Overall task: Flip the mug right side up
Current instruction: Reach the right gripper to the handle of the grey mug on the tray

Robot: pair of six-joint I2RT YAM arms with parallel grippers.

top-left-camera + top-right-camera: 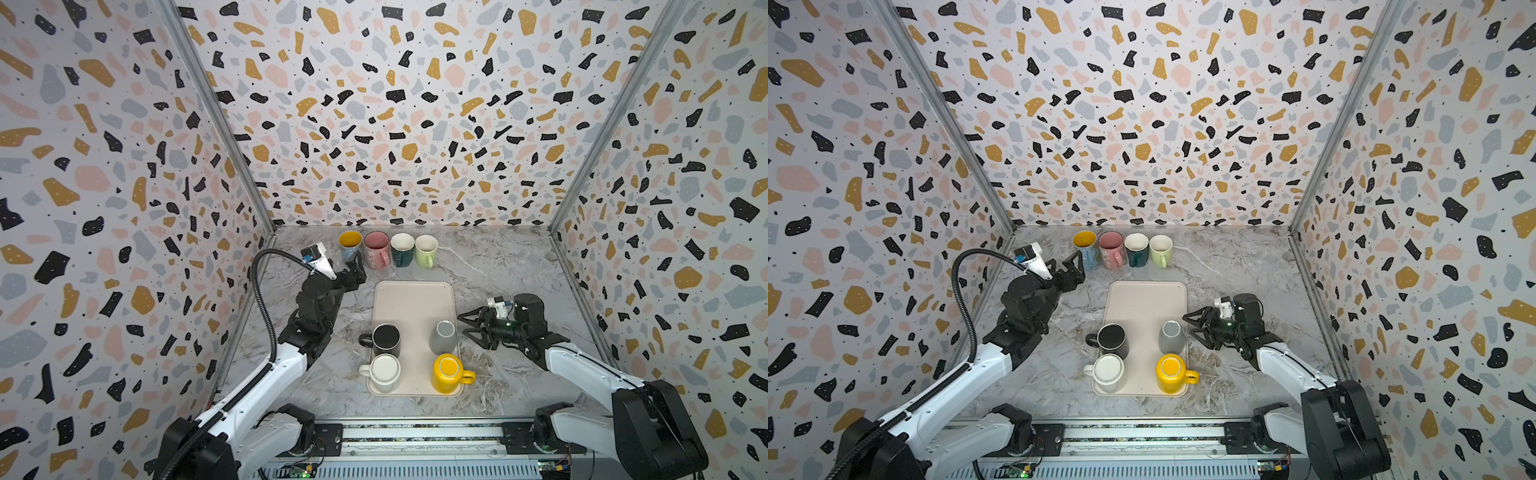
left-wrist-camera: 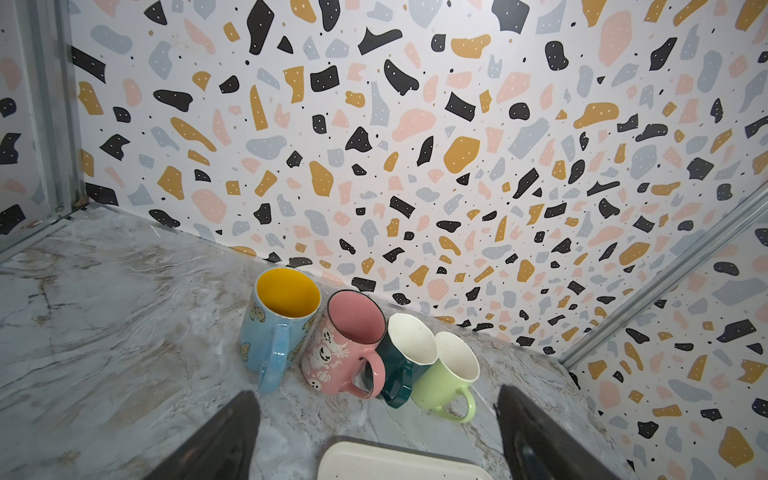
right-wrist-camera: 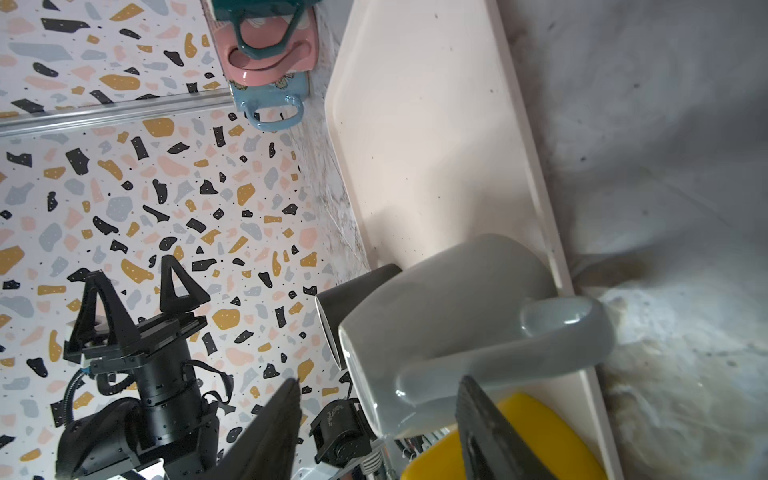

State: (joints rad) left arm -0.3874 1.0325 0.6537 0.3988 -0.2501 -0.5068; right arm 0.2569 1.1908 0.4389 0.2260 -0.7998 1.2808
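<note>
A grey mug [image 1: 443,337] [image 1: 1171,336] stands upside down on the right side of a cream tray [image 1: 411,299] [image 1: 1144,299]. My right gripper [image 1: 462,325] [image 1: 1188,325] is just right of it, open, lying sideways with its tips at the mug's wall. In the right wrist view the grey mug [image 3: 449,316] fills the space ahead of the right gripper [image 3: 380,379], and its handle [image 3: 565,332] sits close to one finger. Far from the tray's mugs, my left gripper [image 1: 356,266] [image 2: 376,392] hangs open and empty by the back row.
Black [image 1: 386,338], white [image 1: 384,371] and yellow [image 1: 446,372] mugs also stand upside down on the tray. Upright at the back wall are blue [image 1: 350,244], pink [image 1: 376,248], dark green [image 1: 402,248] and light green [image 1: 426,250] mugs. Patterned walls enclose the marble table [image 1: 498,270].
</note>
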